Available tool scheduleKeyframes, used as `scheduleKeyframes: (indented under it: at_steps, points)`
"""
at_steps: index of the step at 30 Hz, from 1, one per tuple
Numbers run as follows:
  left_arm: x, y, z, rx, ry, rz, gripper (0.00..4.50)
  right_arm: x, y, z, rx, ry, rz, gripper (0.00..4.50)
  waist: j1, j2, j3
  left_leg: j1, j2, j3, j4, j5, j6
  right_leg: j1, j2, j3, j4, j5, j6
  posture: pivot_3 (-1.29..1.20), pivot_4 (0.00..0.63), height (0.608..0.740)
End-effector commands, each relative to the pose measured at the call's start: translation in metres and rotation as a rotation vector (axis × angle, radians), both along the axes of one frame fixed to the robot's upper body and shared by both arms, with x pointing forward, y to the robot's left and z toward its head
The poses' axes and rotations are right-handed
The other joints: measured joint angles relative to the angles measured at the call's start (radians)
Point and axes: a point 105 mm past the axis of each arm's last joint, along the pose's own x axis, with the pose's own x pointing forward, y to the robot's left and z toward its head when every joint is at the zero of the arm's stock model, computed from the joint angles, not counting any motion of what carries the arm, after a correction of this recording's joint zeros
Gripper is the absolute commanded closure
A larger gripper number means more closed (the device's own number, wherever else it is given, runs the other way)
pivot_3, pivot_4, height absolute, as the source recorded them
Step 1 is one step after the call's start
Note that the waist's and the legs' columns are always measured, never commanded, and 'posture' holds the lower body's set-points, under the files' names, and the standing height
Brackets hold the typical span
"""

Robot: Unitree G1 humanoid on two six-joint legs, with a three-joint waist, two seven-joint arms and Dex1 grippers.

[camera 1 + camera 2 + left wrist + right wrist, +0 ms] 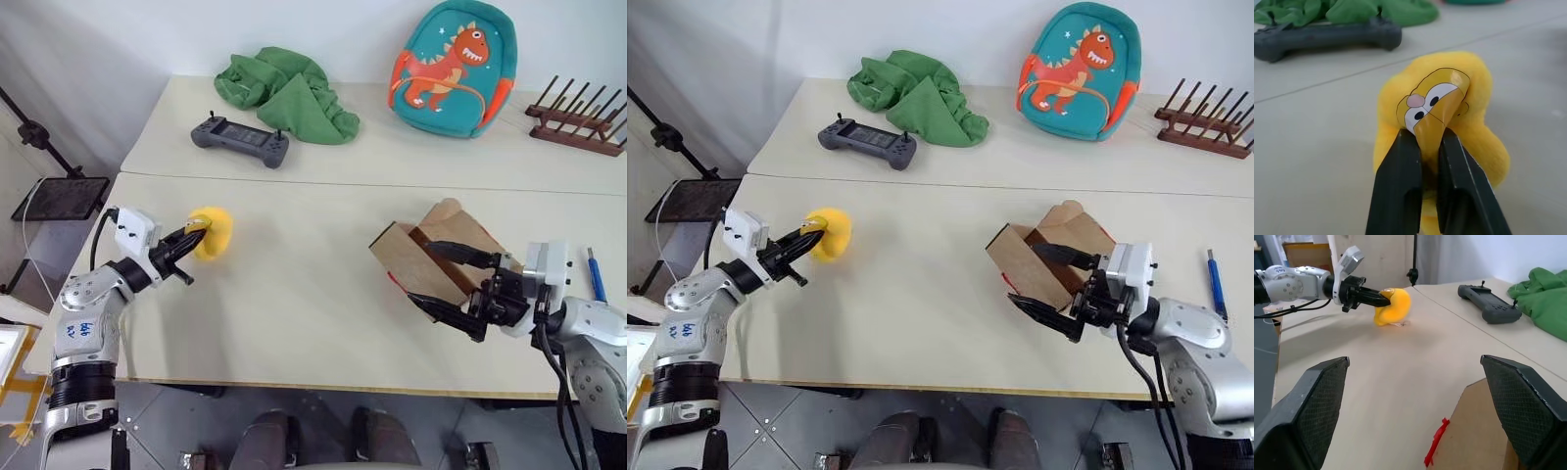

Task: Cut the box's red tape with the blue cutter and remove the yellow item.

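Bright, even light, soft shadows (faint ones), with the left wrist view's background blurred.

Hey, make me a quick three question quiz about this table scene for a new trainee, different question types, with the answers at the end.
1. True or false: the left gripper is shut on the yellow toy.
2. Multiple choice: the right gripper is A) shut on the blue cutter, B) open above the cardboard box, C) resting on the game controller.
3. Fill in: the green cloth lies on the far side of the table, just behind the ____.

Key: 1 true; 2 B; 3 game controller.
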Motion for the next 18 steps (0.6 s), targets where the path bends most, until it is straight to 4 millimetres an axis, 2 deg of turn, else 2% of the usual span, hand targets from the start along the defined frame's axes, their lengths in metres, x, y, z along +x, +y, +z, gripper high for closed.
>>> scheduleKeyframes:
  at_steps: [1,2,4,8,10,12,13,15,18]
  points:
    - [-0.007,-0.008,0.017,-0.042,-0.044,-0.050,2.92,-0.002,-0.004,0.002,-0.012,-0.023,-0.003,0.00,-0.003,0.000,0.000,0.000,0.001,0.000,0.000,0.001,0.001,0.000,0.001,-0.001,0.000,0.000,0.000,0.00,0.150,0.740]
    - [-0.015,-0.016,0.017,-0.104,0.027,-0.134,2.59,-0.003,-0.006,0.002,-0.017,-0.020,-0.007,0.00,-0.004,0.000,0.000,0.001,0.001,0.001,0.000,0.001,0.002,0.000,0.002,-0.004,0.000,0.000,0.000,0.00,0.150,0.740]
    - [-0.025,-0.022,0.014,-0.073,0.086,-0.196,1.99,-0.004,-0.011,0.003,-0.027,-0.017,-0.016,0.00,-0.008,0.000,0.000,0.001,0.003,0.003,-0.001,0.001,0.001,0.000,0.002,-0.009,0.000,0.000,0.000,0.00,0.150,0.740]
    - [-0.024,-0.012,0.024,-0.043,0.031,-0.137,0.71,-0.005,-0.017,0.003,-0.042,-0.015,-0.027,0.00,-0.011,0.000,0.000,0.002,0.003,0.005,0.000,0.001,0.001,0.000,0.002,-0.009,0.000,-0.001,0.000,0.00,0.150,0.740]
    - [-0.024,0.004,0.033,0.001,-0.043,-0.080,0.10,-0.005,-0.022,0.004,-0.055,-0.018,-0.047,0.00,-0.011,0.000,0.000,0.003,0.003,0.006,0.000,0.001,0.001,0.000,0.002,-0.009,0.000,-0.001,0.000,0.00,0.150,0.740]
    - [-0.033,0.031,0.044,0.048,-0.094,-0.019,0.04,-0.008,-0.035,0.006,-0.091,-0.019,-0.083,0.00,-0.011,0.000,0.000,0.003,0.003,0.006,0.000,0.000,-0.001,0.000,0.001,-0.008,0.000,-0.001,0.000,0.00,0.150,0.740]
    - [-0.040,0.042,0.041,0.076,-0.066,-0.007,0.04,-0.010,-0.043,0.007,-0.106,-0.018,-0.101,0.00,-0.011,0.000,0.000,0.003,0.003,0.006,-0.001,0.000,-0.003,-0.001,0.001,-0.008,0.000,-0.001,0.000,0.00,0.150,0.740]
    - [-0.054,0.059,0.024,0.149,0.037,0.006,0.04,-0.014,-0.053,0.007,-0.132,-0.008,-0.120,0.00,-0.021,0.002,0.000,0.003,0.004,0.007,-0.002,0.000,-0.002,-0.002,0.001,-0.007,-0.001,-0.001,0.000,0.00,0.150,0.740]
    - [-0.077,0.072,0.004,0.196,0.151,0.004,0.04,-0.019,-0.062,0.007,-0.184,-0.009,-0.122,0.00,-0.026,0.002,0.000,0.005,0.004,0.009,-0.007,-0.001,-0.002,-0.001,0.001,-0.009,-0.003,-0.001,-0.001,0.00,0.150,0.740]
